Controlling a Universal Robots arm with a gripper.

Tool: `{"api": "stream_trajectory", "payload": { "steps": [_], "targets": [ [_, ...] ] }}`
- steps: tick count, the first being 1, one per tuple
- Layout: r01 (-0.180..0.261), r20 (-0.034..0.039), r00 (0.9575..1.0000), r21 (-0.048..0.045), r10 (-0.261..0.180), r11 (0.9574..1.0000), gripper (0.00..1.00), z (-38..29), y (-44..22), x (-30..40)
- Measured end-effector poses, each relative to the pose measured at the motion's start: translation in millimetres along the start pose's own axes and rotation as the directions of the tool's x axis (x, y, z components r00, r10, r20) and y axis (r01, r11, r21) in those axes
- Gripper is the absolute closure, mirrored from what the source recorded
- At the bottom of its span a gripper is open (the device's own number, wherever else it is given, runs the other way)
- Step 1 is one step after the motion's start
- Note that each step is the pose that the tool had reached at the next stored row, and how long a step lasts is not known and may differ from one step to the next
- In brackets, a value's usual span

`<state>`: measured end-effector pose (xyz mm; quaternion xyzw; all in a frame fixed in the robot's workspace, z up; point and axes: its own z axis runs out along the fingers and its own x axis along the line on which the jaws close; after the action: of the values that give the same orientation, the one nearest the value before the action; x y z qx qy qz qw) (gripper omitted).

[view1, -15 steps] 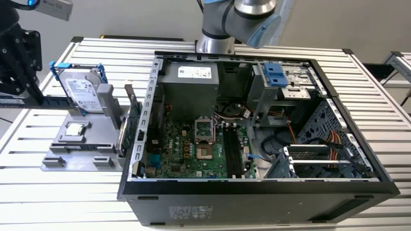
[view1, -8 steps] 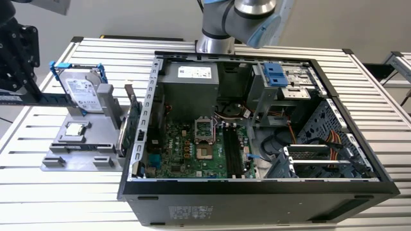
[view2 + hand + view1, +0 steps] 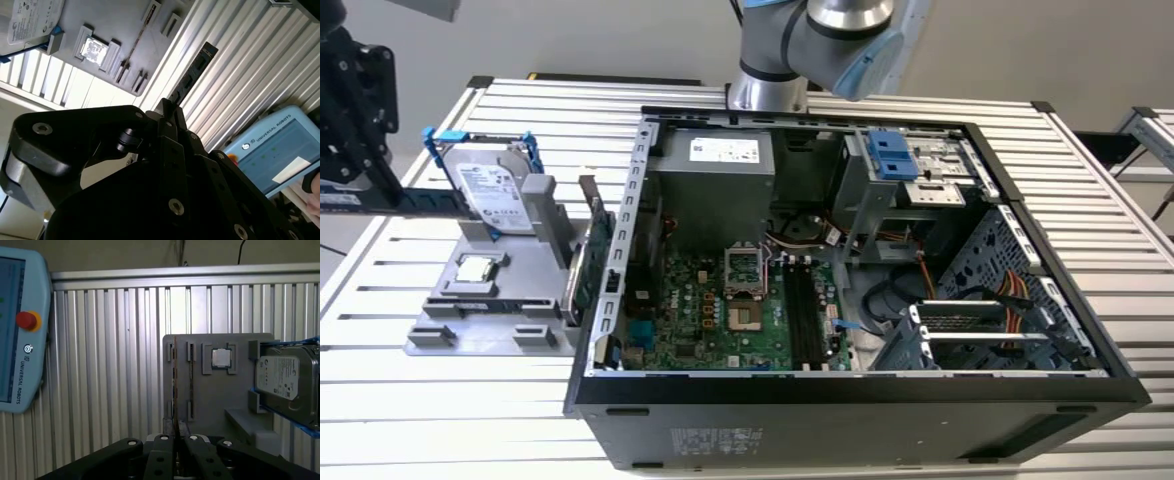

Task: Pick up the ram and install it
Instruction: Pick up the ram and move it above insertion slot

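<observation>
Gripper (image 3: 168,109) clamps the ram (image 3: 192,75), jaws narrow; ahead of it lies the grey tray (image 3: 215,400) with a hard drive (image 3: 285,382).

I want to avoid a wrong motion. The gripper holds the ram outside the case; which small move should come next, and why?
Probably carry it toward the case: the gripper is shut on the ram over the table, and the slots look empty.
</observation>
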<state>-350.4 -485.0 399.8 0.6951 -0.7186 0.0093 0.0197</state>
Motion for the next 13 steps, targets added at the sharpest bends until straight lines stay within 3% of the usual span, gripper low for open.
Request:
{"api": "stream_trajectory", "payload": {
  "steps": [13],
  "targets": [
    [0.0, 0.0, 1.0, 0.0, 0.0, 1.0, 1.0, -5.4, 0.1, 0.2]
  ]
}}
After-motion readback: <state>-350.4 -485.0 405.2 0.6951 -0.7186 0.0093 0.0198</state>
